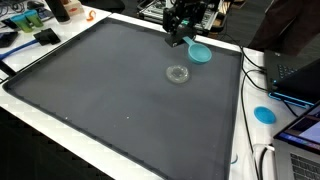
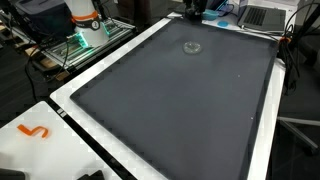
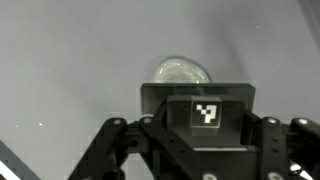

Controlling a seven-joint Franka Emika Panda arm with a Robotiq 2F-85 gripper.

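Observation:
In the wrist view a dark boxy block (image 3: 197,100) with a black-and-white square marker (image 3: 207,112) fills the space between my gripper (image 3: 198,125) links, which stand wide apart. The fingertips are hidden, so the grip does not show in this view. Just beyond the block a clear round lid (image 3: 182,72) lies on the grey mat. In both exterior views my gripper (image 1: 180,33) (image 2: 194,9) is raised at the mat's far edge. A teal scoop is held up in it, and the clear lid (image 1: 178,74) (image 2: 192,46) sits a little nearer.
A large dark mat (image 1: 110,100) covers a white table (image 1: 255,140). A small blue lid (image 1: 264,114) lies on the white strip beside cables and a laptop (image 1: 300,75). Clutter sits at one corner (image 1: 40,25). An orange hook shape (image 2: 34,131) lies on a separate white table.

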